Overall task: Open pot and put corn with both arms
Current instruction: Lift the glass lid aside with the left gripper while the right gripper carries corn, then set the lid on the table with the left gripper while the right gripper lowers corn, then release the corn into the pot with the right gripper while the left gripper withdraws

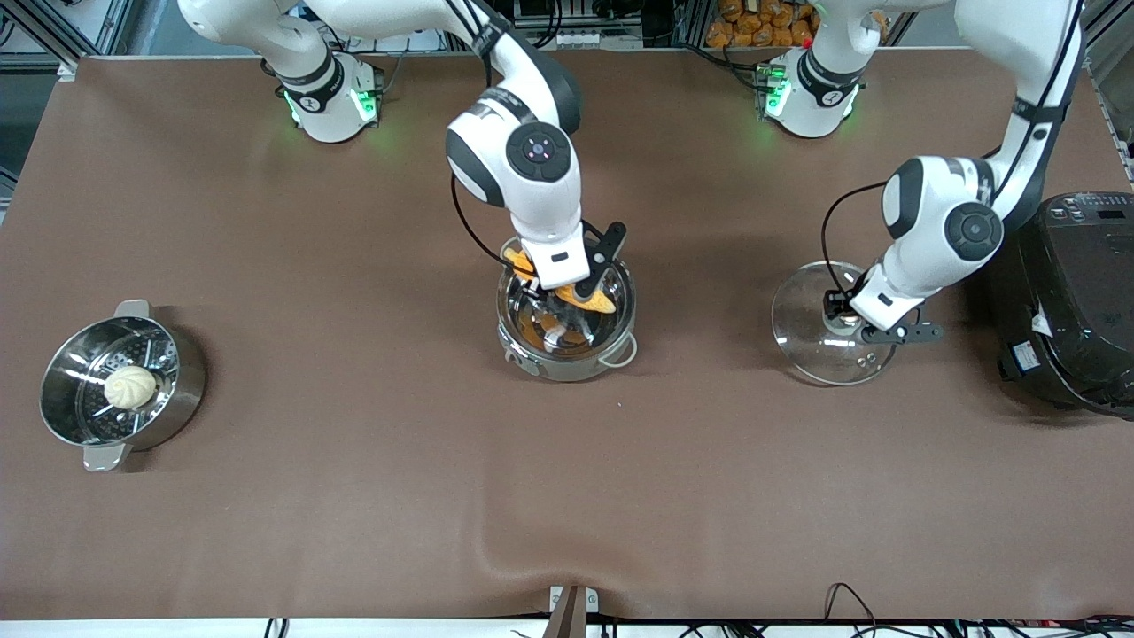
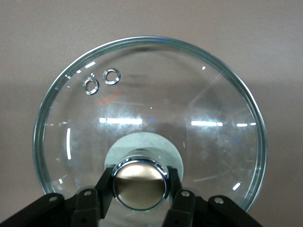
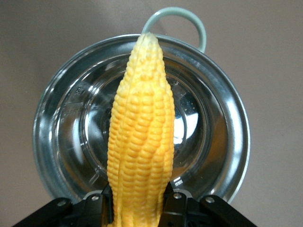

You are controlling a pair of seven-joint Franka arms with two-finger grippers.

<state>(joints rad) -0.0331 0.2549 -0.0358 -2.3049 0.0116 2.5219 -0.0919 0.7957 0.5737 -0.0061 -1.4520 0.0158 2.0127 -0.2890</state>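
Observation:
The steel pot point(image 1: 567, 359) stands open at the table's middle, with one pale loop handle point(image 1: 622, 353) showing. My right gripper point(image 1: 567, 297) is shut on the yellow-orange corn point(image 1: 599, 299) and holds it over the pot's mouth. In the right wrist view the corn point(image 3: 142, 127) lies across the pot point(image 3: 57, 123) between the fingers of the gripper point(image 3: 139, 201). My left gripper point(image 1: 846, 315) is shut on the copper knob point(image 2: 140, 183) of the glass lid point(image 1: 815, 346), which is up off the table toward the left arm's end. The lid point(image 2: 151, 104) fills the left wrist view.
A steel steamer pot point(image 1: 177, 390) with a white bun point(image 1: 131, 387) in it stands toward the right arm's end. A big black rice cooker point(image 1: 1072, 301) stands beside the lid at the left arm's end.

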